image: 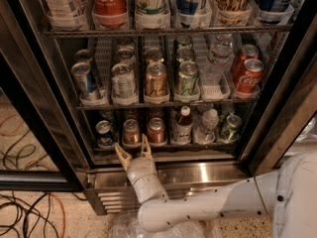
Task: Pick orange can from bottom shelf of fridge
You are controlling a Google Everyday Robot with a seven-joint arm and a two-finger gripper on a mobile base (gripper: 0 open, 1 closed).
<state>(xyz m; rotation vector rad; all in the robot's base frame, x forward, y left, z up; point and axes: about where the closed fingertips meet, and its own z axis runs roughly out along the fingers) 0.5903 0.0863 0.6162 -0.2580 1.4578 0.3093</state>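
Note:
The fridge stands open with wire racks of cans and bottles. On the bottom shelf the orange can stands second from the left, between a blue can and a redder can. My gripper is open. It points level at the shelf's front edge, just below and in front of the orange can, and does not touch it. One fingertip is below the gap left of the orange can. The other fingertip is between the orange and redder cans.
Right of the redder can stand a brown bottle, a clear water bottle and a green can. The middle rack hangs close above. The ribbed steel base lies below. Black door frames flank both sides. Cables lie on the floor at left.

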